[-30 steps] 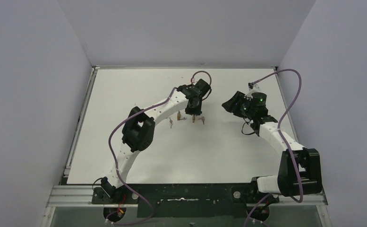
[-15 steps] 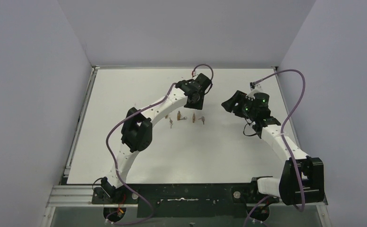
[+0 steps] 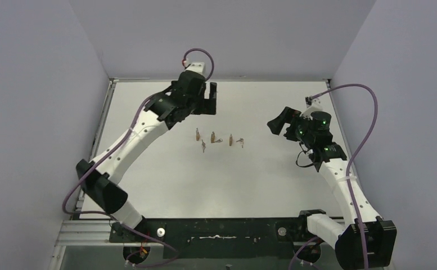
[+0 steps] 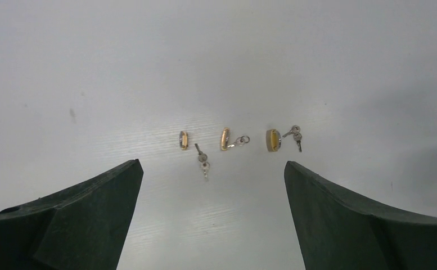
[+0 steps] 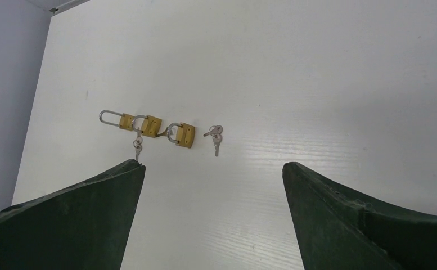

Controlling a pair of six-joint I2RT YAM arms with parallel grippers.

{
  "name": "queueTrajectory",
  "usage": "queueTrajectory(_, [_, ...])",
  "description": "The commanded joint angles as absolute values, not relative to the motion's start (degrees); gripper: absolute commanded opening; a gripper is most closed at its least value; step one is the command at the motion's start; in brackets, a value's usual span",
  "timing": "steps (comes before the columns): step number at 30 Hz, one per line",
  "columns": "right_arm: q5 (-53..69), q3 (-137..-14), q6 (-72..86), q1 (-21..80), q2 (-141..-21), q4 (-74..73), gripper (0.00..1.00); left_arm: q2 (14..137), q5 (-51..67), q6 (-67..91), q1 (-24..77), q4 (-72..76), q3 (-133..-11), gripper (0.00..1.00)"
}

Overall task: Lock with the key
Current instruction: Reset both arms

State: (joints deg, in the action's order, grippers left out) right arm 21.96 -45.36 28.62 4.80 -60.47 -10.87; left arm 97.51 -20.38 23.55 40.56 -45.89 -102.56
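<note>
Three padlocks [image 3: 213,138] lie in a left-to-right row on the bench [image 3: 148,169]. The loose key pair [image 3: 241,142] at its right end sits nearest the right pincer [image 3: 273,125], jaws apart and empty; farther back, the left pincer [image 3: 207,104] hangs equally wide.

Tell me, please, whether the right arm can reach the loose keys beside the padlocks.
Probably yes: the right claw is open, facing the keys, with only bare table between them.

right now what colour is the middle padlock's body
Brass-yellow padlock body, clearest in the right wrist view.
</note>
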Motion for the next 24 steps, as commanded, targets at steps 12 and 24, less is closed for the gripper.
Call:
queueTrajectory(12, [6.0,-54.0,30.1,4.6,-60.7,-21.1,1.00,58.8,-10.0,16.1,14.9,-25.7,-66.4,0.97])
queueTrajectory(24, [4.0,-54.1,28.5,4.7,-61.0,-21.1,1.00,52.8,-7.9,13.5,11.0,-24.6,-61.9,0.97])
